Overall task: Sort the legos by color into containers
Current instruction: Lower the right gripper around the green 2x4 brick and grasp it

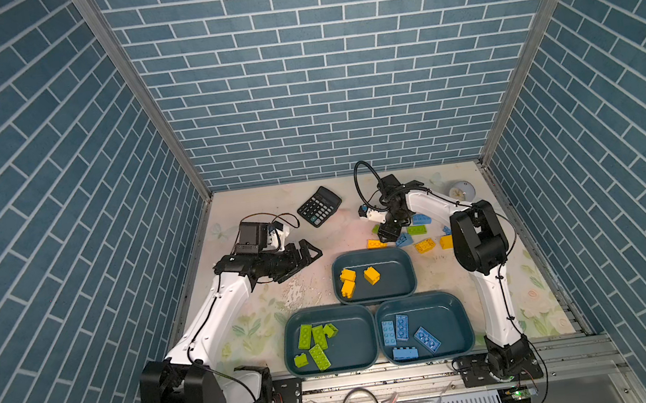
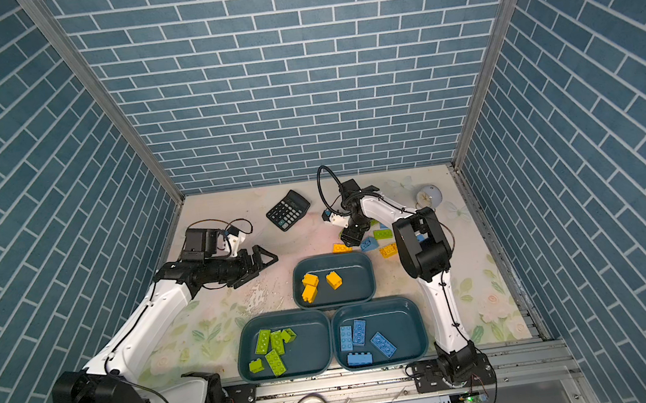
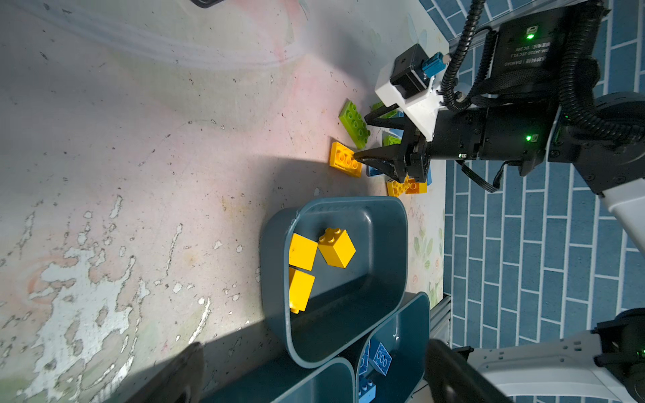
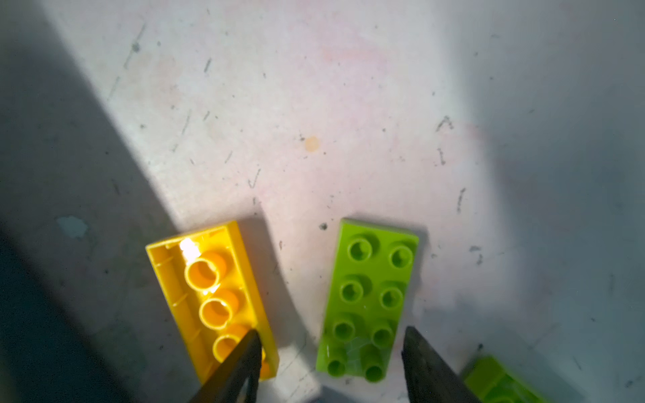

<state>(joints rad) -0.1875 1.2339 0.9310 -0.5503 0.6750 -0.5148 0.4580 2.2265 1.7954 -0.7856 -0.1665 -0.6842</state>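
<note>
Left gripper [image 1: 311,252]: stood wide, empty, well apart | yellow plate [image 4: 213,296]: lay upturned at one jaw | lime-green plate [image 4: 370,300]: flat on table [image 4: 314,104], long axis running between the jaws (narrow width to pinch) | right gripper [image 4: 331,333]: half-spread, empty, hung directly above.

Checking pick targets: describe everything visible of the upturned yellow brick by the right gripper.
The yellow brick is a low oblong of glossy plastic, flat on the table upside down, hollow underside with three tubes facing up. A finger of the right gripper overlaps one end; contact unclear. A green brick lies alongside, apart.
</note>
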